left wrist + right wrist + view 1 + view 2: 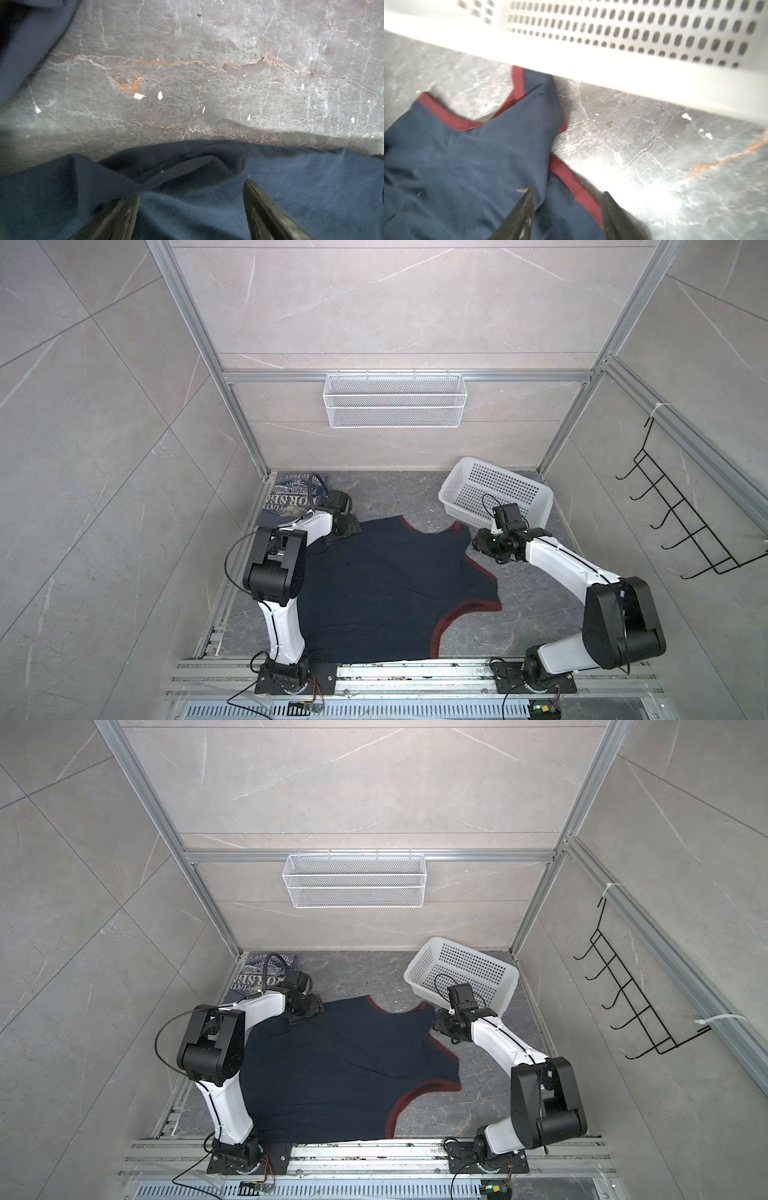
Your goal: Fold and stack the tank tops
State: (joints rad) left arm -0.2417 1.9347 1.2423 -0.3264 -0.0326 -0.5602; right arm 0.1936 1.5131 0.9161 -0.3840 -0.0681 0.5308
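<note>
The navy tank top (pixel 386 585) lies under both my pincers, spread across the middle of the table (pixel 415 497) with its shoulder end toward the right and its hem at the left. My left pincer (pixel 190 191) is open, its fingers set apart low over the cloth, and just ahead of them the fabric is bunched into a soft ridge at the garment's edge. My right pincer (pixel 568 191) also has its jaws apart, gripping nothing. They straddle the maroon trim (pixel 571 182) along the neckline. Beyond that, the shoulder strap (pixel 537 93) runs up to the rim of the white basket (pixel 612 68), and I cannot tell whether it touches the rim or slips under it. The slate-blue tank top (pixel 286 499) sits folded in the far left corner, just beside my left wrist. I judge the risks to be these. If my right jaws close here, they may catch only the trim or one layer, so the fold would pull crooked. Lifting could drag the strap against the basket and shift it. My left side may pinch the ridge and set a crease, or brush the folded top out of shape.
</note>
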